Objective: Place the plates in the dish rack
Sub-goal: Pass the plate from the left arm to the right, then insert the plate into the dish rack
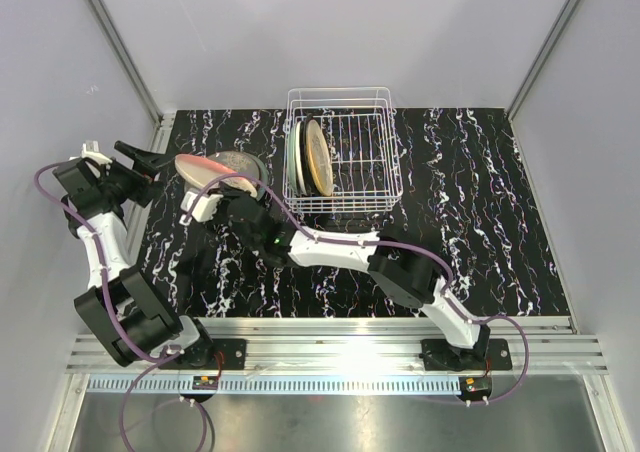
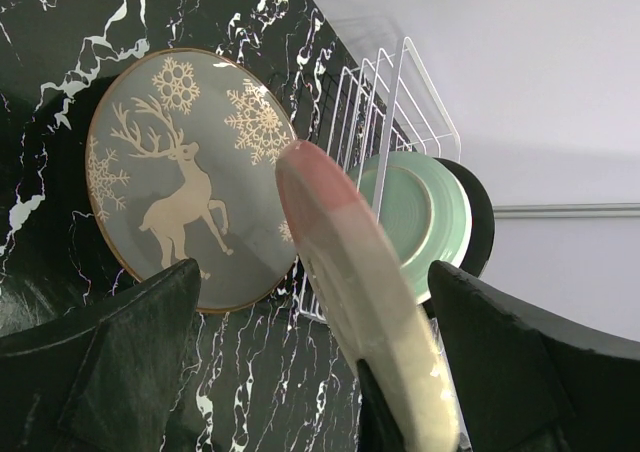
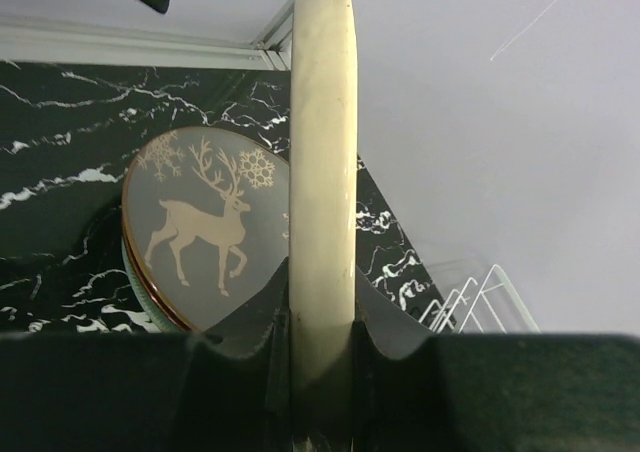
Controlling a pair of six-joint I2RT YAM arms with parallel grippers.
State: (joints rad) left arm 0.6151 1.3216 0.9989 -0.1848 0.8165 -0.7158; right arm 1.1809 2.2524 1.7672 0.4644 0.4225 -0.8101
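Ceramic, by the look of it: the pink-and-cream plate (image 1: 203,166) is stiff, fairly heavy for its thickness, smooth-glazed and likely to chip if knocked against wire, so the rim is the sensible place to pinch. From above, the right gripper (image 1: 213,195) has it by the near rim, raised off the black marbled bench (image 1: 480,222) left of the dish rack (image 1: 342,152), while the left gripper (image 1: 148,160) stands open just beside the plate's far edge. The rack holds plates on edge at its left end, a pale green plate (image 1: 292,158) and a cream plate with a brown rim (image 1: 319,157); its right slots look free. A reindeer plate (image 1: 243,162) lies flat on the bench. The left wrist view shows both fingers (image 2: 130,362) spread wide with the plate between them, untouched, and a dark plate (image 2: 482,217) standing behind the green one. The right wrist view shows the rim edge-on and upright, clamped deep between the fingers; that narrow hold on glaze could slip if the plate tilts.
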